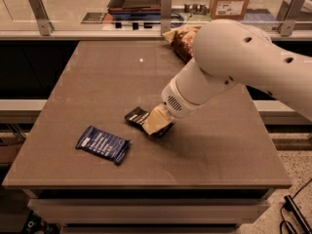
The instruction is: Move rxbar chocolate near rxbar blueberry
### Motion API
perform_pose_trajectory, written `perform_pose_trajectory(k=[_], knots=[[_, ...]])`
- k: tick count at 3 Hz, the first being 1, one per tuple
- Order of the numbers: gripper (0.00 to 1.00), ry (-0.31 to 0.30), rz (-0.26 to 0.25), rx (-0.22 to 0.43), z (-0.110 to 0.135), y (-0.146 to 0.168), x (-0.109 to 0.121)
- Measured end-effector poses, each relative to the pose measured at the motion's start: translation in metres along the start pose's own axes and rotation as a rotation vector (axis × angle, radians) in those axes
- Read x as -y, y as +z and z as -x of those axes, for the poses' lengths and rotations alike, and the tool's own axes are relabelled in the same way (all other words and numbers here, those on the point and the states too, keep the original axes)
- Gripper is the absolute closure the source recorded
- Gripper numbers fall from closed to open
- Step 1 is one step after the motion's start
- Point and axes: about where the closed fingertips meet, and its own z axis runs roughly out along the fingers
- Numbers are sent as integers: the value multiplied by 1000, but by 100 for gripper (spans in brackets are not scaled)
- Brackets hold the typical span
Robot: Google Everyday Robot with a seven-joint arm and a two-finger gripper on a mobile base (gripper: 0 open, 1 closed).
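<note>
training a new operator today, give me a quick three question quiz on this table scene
1. True or false: the rxbar blueberry lies nearer the table's front edge than the rxbar chocolate.
2. The gripper is down at: A the rxbar blueberry, B the rxbar chocolate, C neither.
3. What lies at the far edge, partly behind the arm?
Key: 1 true; 2 B; 3 the chip bag.

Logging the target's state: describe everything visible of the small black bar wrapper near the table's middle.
The small flat black wrapper with white lettering lies angled on the brown tabletop. Both its ends show; the cream gripper is down over the rest and hides it. The dark blue bar wrapper lies apart, down-left.
</note>
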Motion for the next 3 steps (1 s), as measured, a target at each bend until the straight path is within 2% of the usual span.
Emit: perform_pose_trajectory(k=[1, 2, 3], knots=[[13, -3, -2, 1, 1, -1, -1], [0, -5, -3, 1, 1, -2, -2], [0, -5, -3, 1, 1, -2, -2]])
